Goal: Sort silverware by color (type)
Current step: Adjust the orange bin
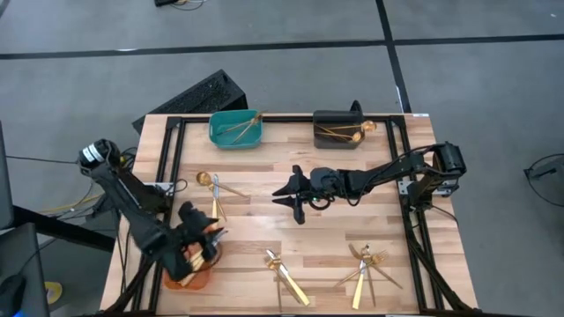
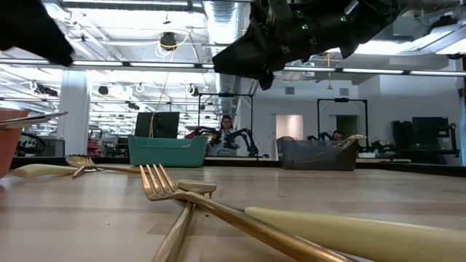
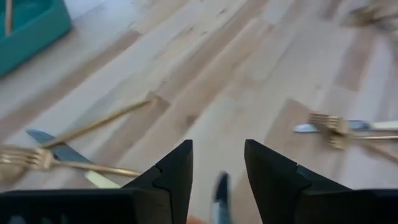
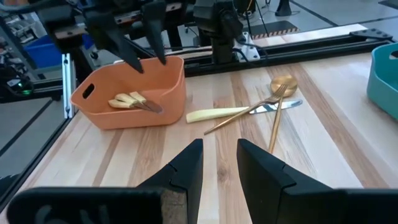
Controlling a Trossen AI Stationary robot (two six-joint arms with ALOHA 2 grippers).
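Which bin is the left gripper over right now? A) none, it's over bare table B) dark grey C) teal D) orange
D: in the high view the left gripper hangs over the orange bin at the table's near-left corner, with knives already lying in it.

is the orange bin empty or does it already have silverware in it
Not empty. The right wrist view shows the orange bin holding a few pieces of silverware on its floor, with the left gripper open above it.
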